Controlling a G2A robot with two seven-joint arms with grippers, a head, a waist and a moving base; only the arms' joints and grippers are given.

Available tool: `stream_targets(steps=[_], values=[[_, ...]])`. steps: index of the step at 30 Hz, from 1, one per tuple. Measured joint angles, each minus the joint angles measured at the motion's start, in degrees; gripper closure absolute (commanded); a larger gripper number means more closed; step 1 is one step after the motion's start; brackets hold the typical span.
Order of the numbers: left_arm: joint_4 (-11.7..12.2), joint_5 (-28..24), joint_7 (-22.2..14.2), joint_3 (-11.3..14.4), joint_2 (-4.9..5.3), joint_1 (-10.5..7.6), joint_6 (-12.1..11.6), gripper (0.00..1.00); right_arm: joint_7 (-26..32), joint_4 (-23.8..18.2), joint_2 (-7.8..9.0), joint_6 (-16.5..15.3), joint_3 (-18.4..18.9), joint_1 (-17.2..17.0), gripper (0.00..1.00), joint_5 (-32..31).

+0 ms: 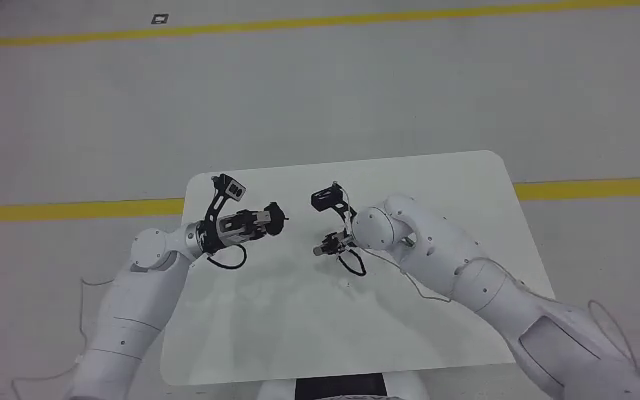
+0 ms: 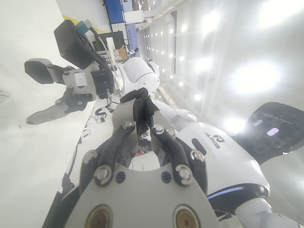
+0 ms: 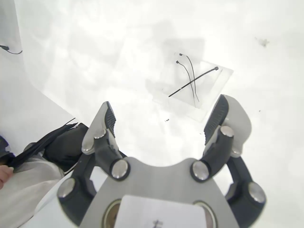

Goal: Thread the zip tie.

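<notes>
My left gripper [image 2: 142,122] is shut on a black thing, whose bunched dark end sticks out past the fingertips. In the top view this gripper [image 1: 275,217] hangs over the table's left part and faces my right gripper [image 1: 320,248], a short gap away. My right gripper [image 3: 163,115] is open with nothing between its fingers and is tilted down toward the table. Beyond it, three loose black zip ties [image 3: 190,79] lie crossed on a clear flat sheet [image 3: 213,100]. The left wrist view shows the right gripper [image 2: 35,96] with its fingers spread.
The white table [image 1: 430,200] has a rounded edge. Its right and near parts are bare. A tiny dark speck [image 3: 167,120] lies near the clear sheet.
</notes>
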Motion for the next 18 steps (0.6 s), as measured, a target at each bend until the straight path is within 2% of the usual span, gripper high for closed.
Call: stream_targets(steps=[5, 9, 11, 13, 18], values=[[0.0, 0.0, 0.0, 0.0, 0.0, 0.0, 0.0, 1.0, -0.4, -0.2, 0.0, -0.4, 0.0, -0.3, 0.0, 0.0], [0.0, 0.0, 0.0, 0.0, 0.0, 0.0, 0.0, 1.0, -0.1, -0.7, 0.03, -4.7, -0.8, -0.8, 0.0, -2.2], [0.0, 0.0, 0.0, 0.0, 0.0, 0.0, 0.0, 1.0, 1.4, -0.4, -0.18, -5.6, -1.8, -0.4, 0.0, -3.6], [0.0, 0.0, 0.0, 0.0, 0.0, 0.0, 0.0, 1.0, 2.3, -0.1, -0.37, -5.3, -2.5, 0.0, 0.0, -5.5], [0.0, 0.0, 0.0, 0.0, 0.0, 0.0, 0.0, 1.0, 2.3, -0.1, -0.37, -5.2, -2.5, 0.0, 0.0, -5.3]])
